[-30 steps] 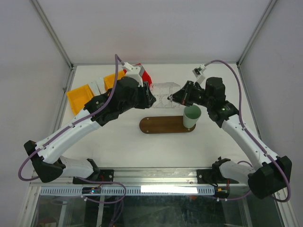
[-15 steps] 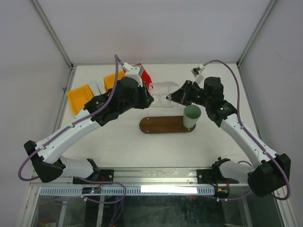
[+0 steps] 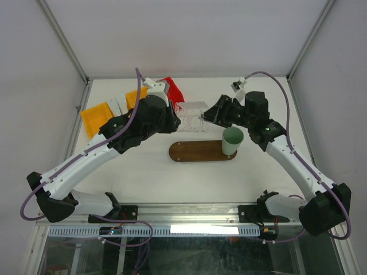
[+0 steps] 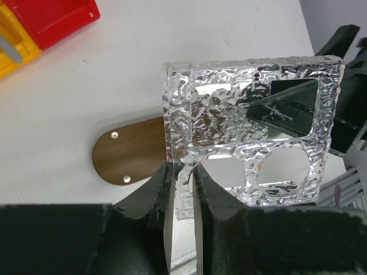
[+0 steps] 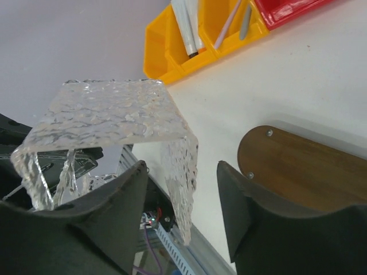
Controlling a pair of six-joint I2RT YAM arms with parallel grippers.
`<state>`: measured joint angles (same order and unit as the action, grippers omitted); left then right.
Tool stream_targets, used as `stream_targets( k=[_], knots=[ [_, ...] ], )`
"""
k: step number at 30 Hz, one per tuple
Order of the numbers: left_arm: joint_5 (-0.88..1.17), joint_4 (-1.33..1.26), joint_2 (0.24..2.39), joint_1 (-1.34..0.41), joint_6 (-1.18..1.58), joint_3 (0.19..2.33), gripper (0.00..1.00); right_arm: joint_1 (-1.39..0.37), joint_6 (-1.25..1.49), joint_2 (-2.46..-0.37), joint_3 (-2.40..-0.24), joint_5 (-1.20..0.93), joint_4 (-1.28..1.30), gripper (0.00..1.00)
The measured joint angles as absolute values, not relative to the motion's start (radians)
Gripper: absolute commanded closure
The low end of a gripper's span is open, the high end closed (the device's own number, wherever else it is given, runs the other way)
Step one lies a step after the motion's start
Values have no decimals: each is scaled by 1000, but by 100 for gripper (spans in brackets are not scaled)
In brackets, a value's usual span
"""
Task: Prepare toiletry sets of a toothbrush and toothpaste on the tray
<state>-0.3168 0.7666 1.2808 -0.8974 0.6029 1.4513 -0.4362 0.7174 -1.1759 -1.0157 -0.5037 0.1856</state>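
Observation:
The tray (image 3: 195, 152) is a dark brown oval board lying mid-table, also seen in the wrist views (image 4: 135, 152) (image 5: 298, 166). Toiletry items, a pale tube (image 5: 186, 26) and a thin stick (image 5: 228, 23), lie in the yellow bin (image 5: 172, 51). Above the table behind the tray hangs a clear textured holder (image 3: 192, 116) (image 4: 246, 120) (image 5: 109, 114). My left gripper (image 3: 176, 118) (image 4: 182, 172) is shut on its side wall. On the holder's other side, my right gripper (image 3: 205, 117) (image 5: 180, 166) is open, its fingers standing apart on either side of a wall of the holder.
A mint-green cup (image 3: 233, 140) stands on the tray's right end. Yellow bins (image 3: 97, 117) and a red bin (image 3: 172, 87) sit at the back left. Metal frame posts border the table on both sides.
My right gripper has opened and let go of the clear holder. The left gripper closed on the holder and now carries it slightly left.

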Motion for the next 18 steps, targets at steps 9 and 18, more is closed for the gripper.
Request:
stream_targets(
  k=[9, 18],
  knots=[
    [-418, 855, 1225, -897, 669, 1416, 100, -410, 607, -1126, -1129, -354, 393, 16],
    [-446, 914, 1336, -897, 743, 1412, 100, -358, 434, -973, -1226, -43, 592, 1]
  ],
)
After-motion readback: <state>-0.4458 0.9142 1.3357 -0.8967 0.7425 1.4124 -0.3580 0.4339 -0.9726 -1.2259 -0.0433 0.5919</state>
